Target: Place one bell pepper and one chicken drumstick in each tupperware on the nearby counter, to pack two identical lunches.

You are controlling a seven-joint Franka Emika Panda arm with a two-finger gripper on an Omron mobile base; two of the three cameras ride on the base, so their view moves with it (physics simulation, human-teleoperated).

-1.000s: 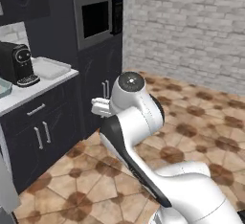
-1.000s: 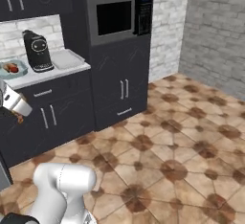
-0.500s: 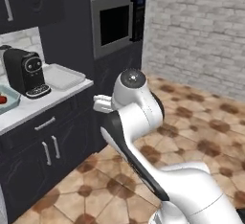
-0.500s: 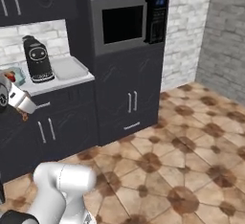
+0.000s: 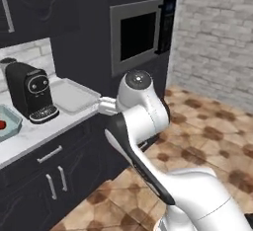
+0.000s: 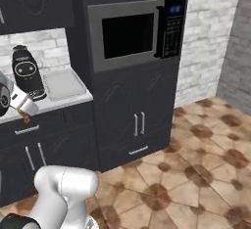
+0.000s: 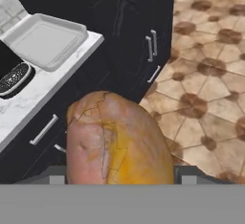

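Drumstick (image 7: 117,139) sits close before the hand camera, held between the jaws, out over the floor and short of the surface (image 7: 36,91). The grip looks to be on the plump end only, so a swing of the arm could let it slip and fall to the tiles. Near the surface edge lies the grey tupperware (image 7: 45,40), a likely target. The left base view adds the teal tupperware (image 5: 11,124) with a red pepper (image 5: 2,125) inside, beyond the coffee machine (image 5: 30,93).
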